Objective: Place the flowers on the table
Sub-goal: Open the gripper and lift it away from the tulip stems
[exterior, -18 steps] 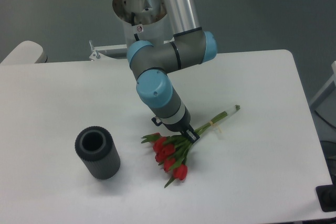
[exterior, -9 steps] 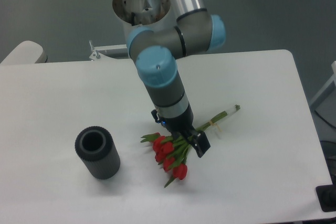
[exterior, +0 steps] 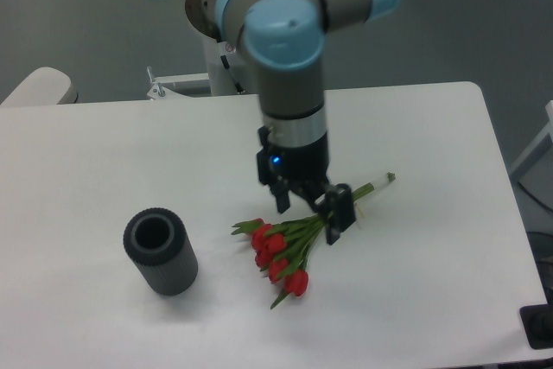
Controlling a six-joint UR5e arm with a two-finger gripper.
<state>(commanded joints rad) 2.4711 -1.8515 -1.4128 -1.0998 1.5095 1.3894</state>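
Since the tulips [exterior: 282, 252] lie flat on the white desk [exterior: 432, 283] with nothing gripping them, I judge the placing itself to be done and only my retreat to be left. My claw [exterior: 309, 206] hangs above the middle of the bunch with its two fingers [exterior: 339, 213] spread wide and nothing between them; one finger shows in front of the stems, the other sits nearer my wrist, and from this angle I cannot tell how much air lies between the fingertips and the stems.

The bunch rests on its side, red heads and green leaves fanned toward the near edge of the desk, long stems running up and to the right to their pale tied end [exterior: 378, 183]. That slant suits the way I stand over it: the fingers, whatever their height over the stems, are placed so that they could straddle them crosswise, which is the hold that would carry such a bundle without crushing the blooms.

Well apart to the left stands the dark grey ribbed vase [exterior: 159, 252], upright, mouth open and empty, so the flowers have no prop and lie on the desk alone.

Going straight up looks a safe course, since the fingers are spread wide and have nothing between them that would drag the bunch along.
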